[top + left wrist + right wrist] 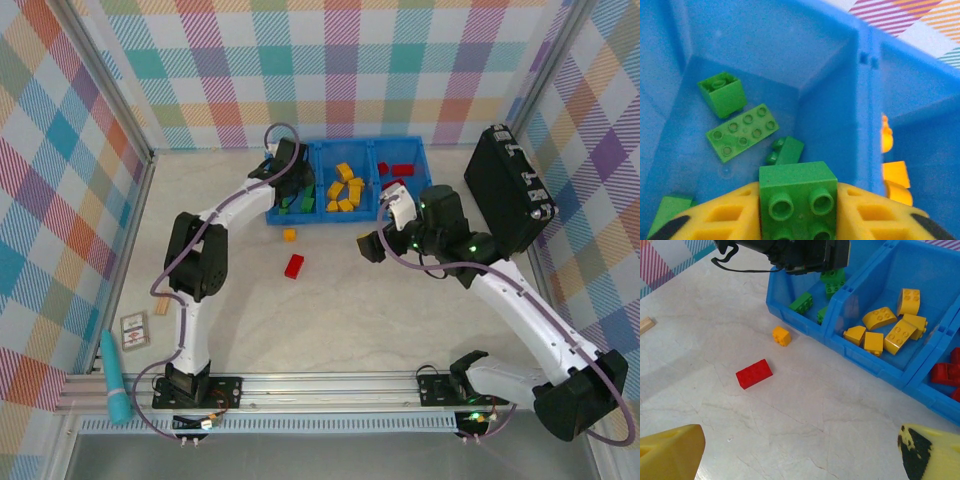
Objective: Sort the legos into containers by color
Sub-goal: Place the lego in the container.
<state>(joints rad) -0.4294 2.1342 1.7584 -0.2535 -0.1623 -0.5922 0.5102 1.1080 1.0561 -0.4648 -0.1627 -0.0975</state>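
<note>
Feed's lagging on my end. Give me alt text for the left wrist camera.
The left gripper, yellow fingers shut on a green brick, hangs over a compartment of the blue tray. Several loose green bricks lie on its floor, and yellow bricks show past the divider on the right.

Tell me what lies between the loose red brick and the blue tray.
A single small yellow brick, touching neither the red brick nor the blue tray; the rest of that stretch is bare. The right wrist view shows it clearly.
</note>
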